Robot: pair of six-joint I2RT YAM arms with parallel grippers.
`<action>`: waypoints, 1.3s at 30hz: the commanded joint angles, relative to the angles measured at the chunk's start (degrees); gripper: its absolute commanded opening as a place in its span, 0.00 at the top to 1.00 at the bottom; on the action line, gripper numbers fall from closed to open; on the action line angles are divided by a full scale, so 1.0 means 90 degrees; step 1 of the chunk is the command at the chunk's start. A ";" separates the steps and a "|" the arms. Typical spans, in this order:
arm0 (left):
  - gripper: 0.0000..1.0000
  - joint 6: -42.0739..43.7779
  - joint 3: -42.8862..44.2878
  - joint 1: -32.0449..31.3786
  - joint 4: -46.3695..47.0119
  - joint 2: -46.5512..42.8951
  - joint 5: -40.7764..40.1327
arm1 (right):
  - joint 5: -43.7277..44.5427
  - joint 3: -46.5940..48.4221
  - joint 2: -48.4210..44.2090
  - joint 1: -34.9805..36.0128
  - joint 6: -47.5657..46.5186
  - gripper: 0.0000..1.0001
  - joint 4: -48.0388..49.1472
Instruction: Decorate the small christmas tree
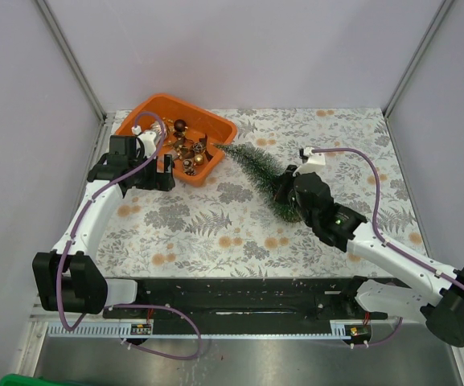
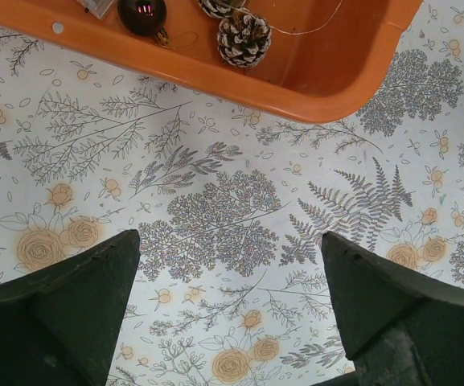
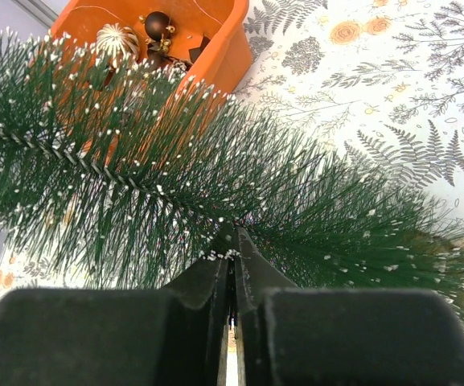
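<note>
The small christmas tree [image 1: 256, 165] is held tilted above the floral table, its tip toward the orange tray [image 1: 147, 108] and its base toward the right arm. In the right wrist view its frosted green needles [image 3: 175, 185] fill the frame. My right gripper [image 1: 284, 189] [image 3: 233, 241] is shut, its tips buried in the needles near the tree's lower end and pinching its stem. My left gripper [image 1: 166, 173] [image 2: 232, 273] hangs wide open just in front of the tray's near wall [image 2: 296, 88], with only tablecloth between its fingers.
The tray holds several ornaments [image 1: 187, 149]: a pine cone [image 2: 244, 36], a dark bauble [image 2: 141, 14] and a striped ball [image 3: 117, 36]. Grey walls enclose the table on three sides. The arm bases sit along the near edge.
</note>
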 commanded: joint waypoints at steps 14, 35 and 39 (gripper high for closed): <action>0.01 -0.0081 -0.0062 0.0016 0.0103 -0.0085 -0.0099 | 0.0153 -0.0047 -0.0507 0.0277 0.0481 1.00 0.1028; 0.01 -0.0071 -0.0149 0.0026 0.0133 -0.0094 -0.0040 | 0.0688 -0.0925 -0.0810 0.1028 0.0901 1.00 0.1293; 0.01 -0.0081 -0.0159 0.0016 0.0133 -0.0094 -0.0030 | 0.0923 -0.1043 -0.1005 0.1165 0.0931 1.00 0.1283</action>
